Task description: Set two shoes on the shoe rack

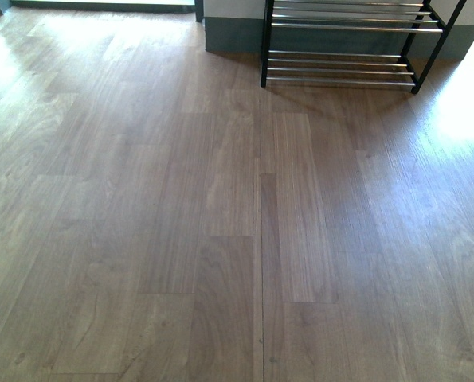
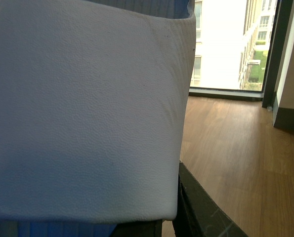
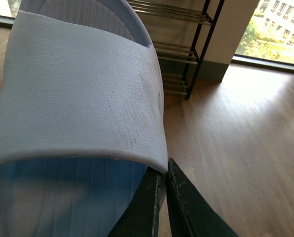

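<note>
A pale blue slide (image 2: 82,108) fills most of the left wrist view, its broad strap close to the lens; my left gripper (image 2: 167,217) is shut on its edge. Another pale blue slide (image 3: 77,98) fills the right wrist view, held above the floor, with my right gripper (image 3: 164,185) shut on the strap's side edge. The shoe rack (image 1: 344,48) stands at the far right in the front view, black frame with chrome bars, its lower tiers bare; it also shows behind the slide as the rack (image 3: 186,49) in the right wrist view. Neither arm shows in the front view.
Wooden plank floor (image 1: 221,223) stretches from me to the rack. A white wall with grey skirting (image 1: 233,36) runs behind the rack. Tall windows (image 2: 226,44) reach down to the floor on the left, and another window (image 3: 275,29) lies right of the rack.
</note>
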